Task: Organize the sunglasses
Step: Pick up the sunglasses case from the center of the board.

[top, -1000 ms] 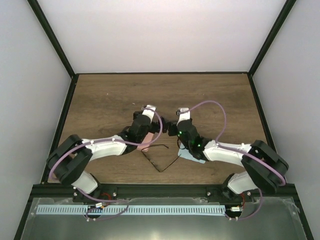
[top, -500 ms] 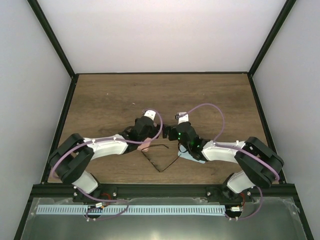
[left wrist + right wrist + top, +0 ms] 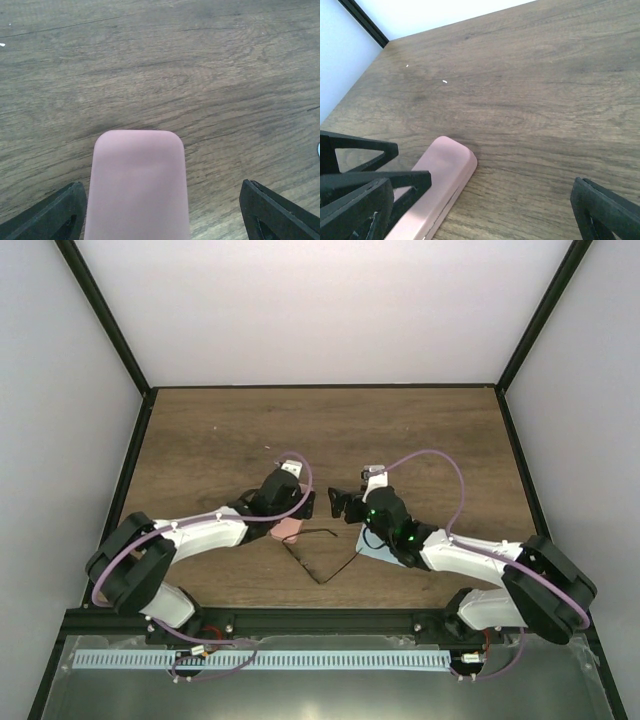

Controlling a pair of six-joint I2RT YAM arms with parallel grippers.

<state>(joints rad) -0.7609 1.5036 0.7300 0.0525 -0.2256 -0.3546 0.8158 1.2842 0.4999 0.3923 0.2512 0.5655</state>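
The sunglasses lie on the table near the front middle, a thin dark wire frame spread in a V; the wrist views do not show them. The pink case lies just left of them. My left gripper is open and low over the case, which sits between its fingers, close to the left one, not gripped. The case fills the lower middle of the left wrist view. My right gripper is open and empty, facing the left gripper. Its view shows the case and the left gripper's fingers.
A light blue cloth lies under the right forearm, right of the sunglasses. The wooden table has dark frame posts and white walls round it. The two grippers stand close together at the table's middle.
The left gripper has turned and come down so its fingers straddle the pink case. The right gripper has shifted slightly right and turned to face left. The sunglasses have not moved.
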